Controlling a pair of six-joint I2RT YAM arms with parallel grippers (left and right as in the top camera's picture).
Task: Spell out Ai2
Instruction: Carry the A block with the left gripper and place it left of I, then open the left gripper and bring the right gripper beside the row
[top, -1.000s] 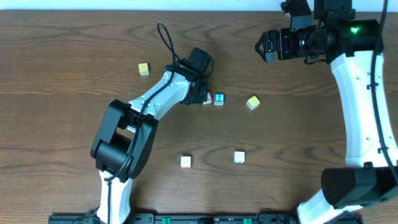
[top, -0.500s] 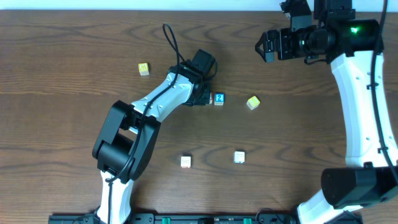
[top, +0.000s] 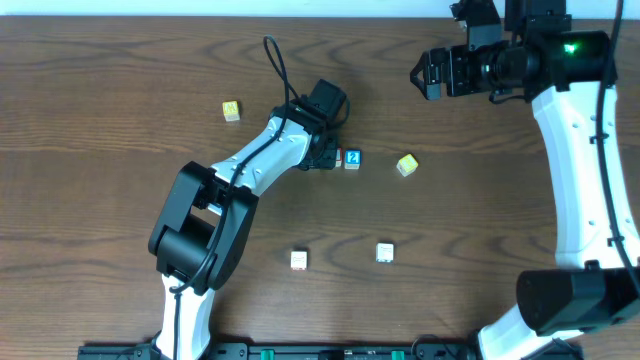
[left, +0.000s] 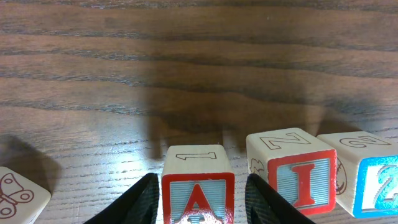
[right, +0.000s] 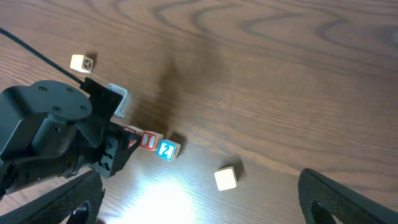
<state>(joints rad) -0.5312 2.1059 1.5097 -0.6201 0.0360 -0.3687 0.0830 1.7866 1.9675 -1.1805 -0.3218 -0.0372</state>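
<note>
On the wood-grain counter (top: 480, 230), centre-left in the overhead view: A block (left: 198, 186), red border, pale blue face, red letter, upright, letter towards the left wrist camera. It sits between the left fingers (left: 140, 200), one black finger on each side. These fingers stand apart: the one on the camera's left is at the block's edge, though contact there cannot be told, and the other is just clear of the block's far side. Just beside the A block, in the same row: I block (left: 297, 177), same red border and red letter, turned slightly off square and outside the fingers, close behind the finger on the camera's right. Next in the row, touching or nearly touching the I block: 2 block (left: 368, 183), blue border, blue numeral. A butterfly block (left: 17, 196) lies at the lower left corner of the left wrist view, apart from the row. Loose items elsewhere on the counter: yellow-green block (top: 406, 165), tilted, near the row's 2 end; yellow block (top: 231, 110), well apart towards the far left; two white blocks (top: 298, 260) (top: 385, 252), near the front edge and apart from each other. The right fingers (right: 62, 199) are spread wide at the lower corners of their own camera view, raised above the far right of the counter, well apart from every block and holding nothing.
</note>
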